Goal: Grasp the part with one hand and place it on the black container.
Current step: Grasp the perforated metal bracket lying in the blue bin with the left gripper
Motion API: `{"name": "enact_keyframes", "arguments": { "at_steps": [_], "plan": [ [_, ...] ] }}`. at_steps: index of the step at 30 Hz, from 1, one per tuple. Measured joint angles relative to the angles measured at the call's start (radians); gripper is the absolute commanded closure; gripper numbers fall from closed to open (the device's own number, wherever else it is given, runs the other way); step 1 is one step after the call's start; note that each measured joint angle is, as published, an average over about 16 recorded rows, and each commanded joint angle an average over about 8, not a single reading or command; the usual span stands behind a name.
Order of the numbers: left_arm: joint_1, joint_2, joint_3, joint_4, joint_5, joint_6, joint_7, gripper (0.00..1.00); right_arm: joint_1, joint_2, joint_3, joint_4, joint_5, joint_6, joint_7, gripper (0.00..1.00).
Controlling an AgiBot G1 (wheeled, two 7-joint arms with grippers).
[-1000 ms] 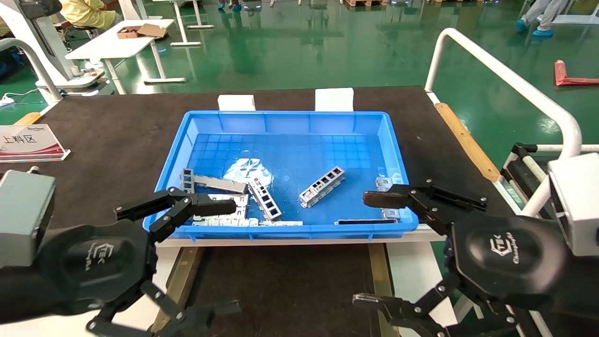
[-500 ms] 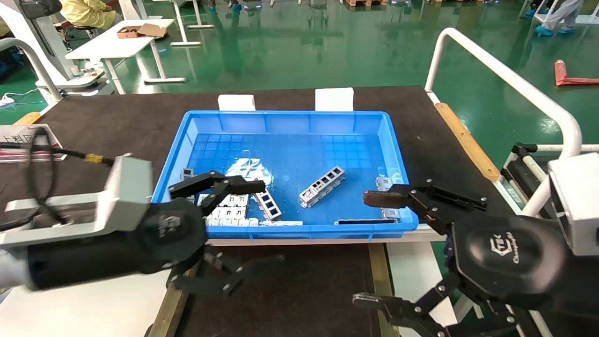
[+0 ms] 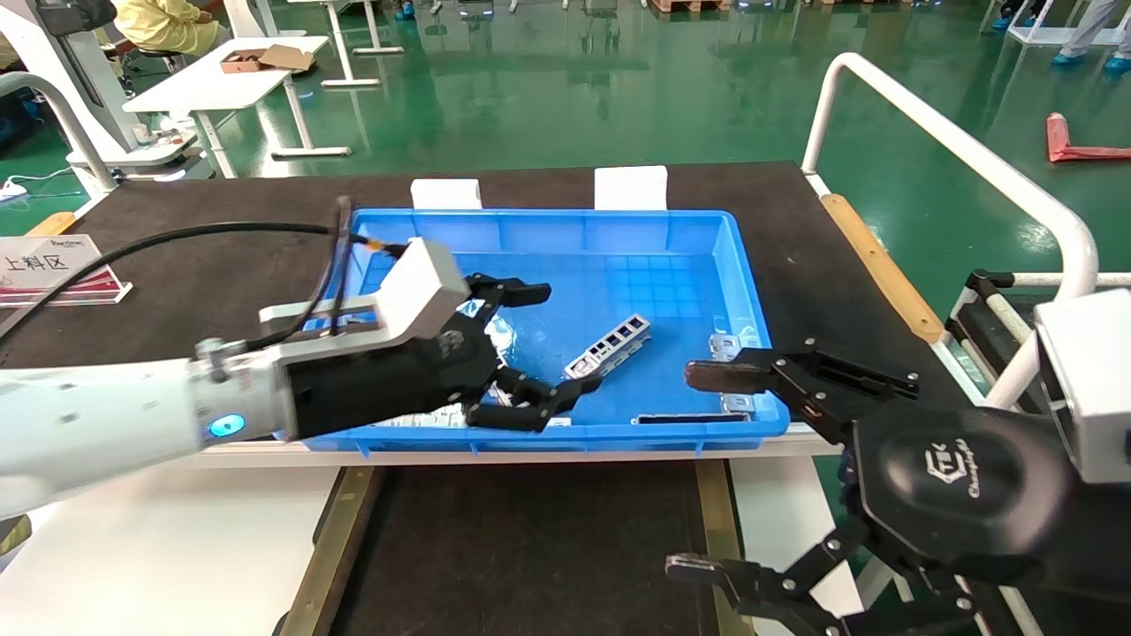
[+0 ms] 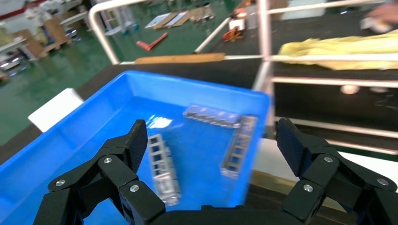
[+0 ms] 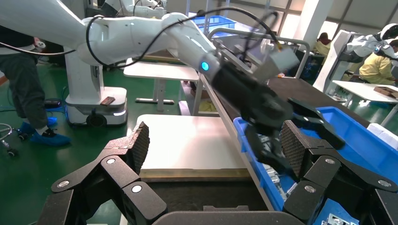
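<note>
The part (image 3: 610, 344), a silver ladder-like strip, lies in the middle of the blue bin (image 3: 548, 228). It also shows in the left wrist view (image 4: 162, 161). My left gripper (image 3: 565, 337) is open inside the bin, just left of the part, which lies ahead between its spread fingers (image 4: 211, 140) without touching them. The black container (image 3: 530, 548), with tan side strips, lies in front of the bin and shows in the right wrist view (image 5: 164, 192). My right gripper (image 3: 698, 473) is open and empty at the near right, beside the bin's front right corner.
More metal strips lie at the bin's right end (image 3: 729, 349) and front wall (image 3: 689, 417), and grey plates (image 3: 415, 420) lie under my left arm. A white surface (image 3: 177, 548) lies left of the container. A white rail (image 3: 954, 150) runs along the right.
My left arm has swung from the near left forward and rightward into the bin, close to the part, with its gripper open throughout. The right arm has not moved.
</note>
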Motion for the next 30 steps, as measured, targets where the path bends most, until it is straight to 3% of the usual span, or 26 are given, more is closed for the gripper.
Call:
{"name": "enact_keyframes", "arguments": {
  "at_steps": [17, 30],
  "plan": [
    [-0.145, 0.282, 0.053, 0.467, 0.121, -0.171, 0.207, 0.00, 0.000, 0.000, 0.000, 0.000, 0.000, 0.000, 0.000, 0.00],
    [-0.197, 0.364, 0.105, 0.680, 0.082, -0.244, 0.276, 0.00, 0.000, 0.000, 0.000, 0.000, 0.000, 0.000, 0.000, 0.00]
  ]
}}
